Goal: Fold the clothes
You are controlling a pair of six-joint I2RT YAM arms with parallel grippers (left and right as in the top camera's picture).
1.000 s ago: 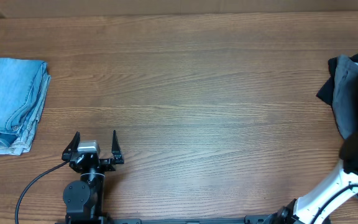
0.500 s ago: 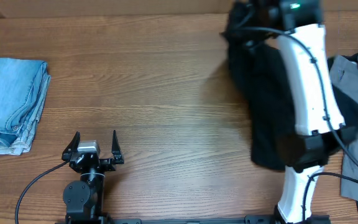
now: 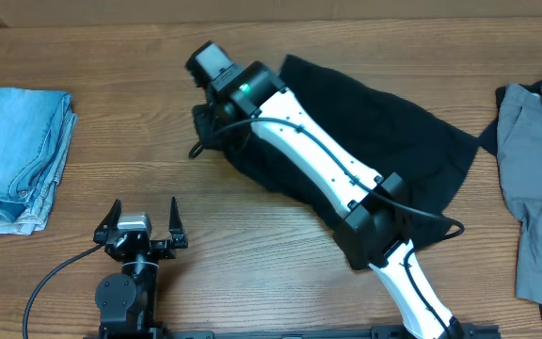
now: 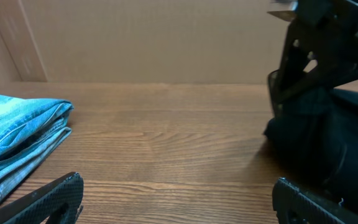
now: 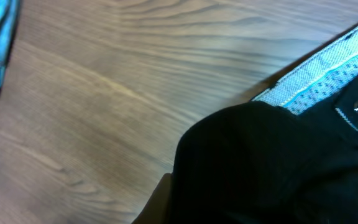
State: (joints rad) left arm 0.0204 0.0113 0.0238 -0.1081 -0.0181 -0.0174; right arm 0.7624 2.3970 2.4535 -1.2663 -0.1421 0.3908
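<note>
A black garment (image 3: pixel 393 132) lies spread across the middle of the table, its left end bunched up. My right gripper (image 3: pixel 207 118) is at that bunched end and is shut on the cloth. In the right wrist view the black garment (image 5: pixel 278 162) covers the fingers, and a light-lined waistband (image 5: pixel 328 81) shows. My left gripper (image 3: pixel 144 218) is open and empty near the front edge. In the left wrist view the left gripper's jaws (image 4: pixel 179 199) are wide apart, with the black garment (image 4: pixel 334 143) to their right.
Folded blue jeans (image 3: pixel 12 155) lie at the far left and also show in the left wrist view (image 4: pixel 11 130). A grey garment (image 3: pixel 530 169) is heaped at the right edge. The right arm (image 3: pixel 318 160) stretches diagonally over the black garment.
The right arm swung from the right edge across to the centre-left, dragging the black garment off the heap and laying it over the middle. The left arm stayed still.
</note>
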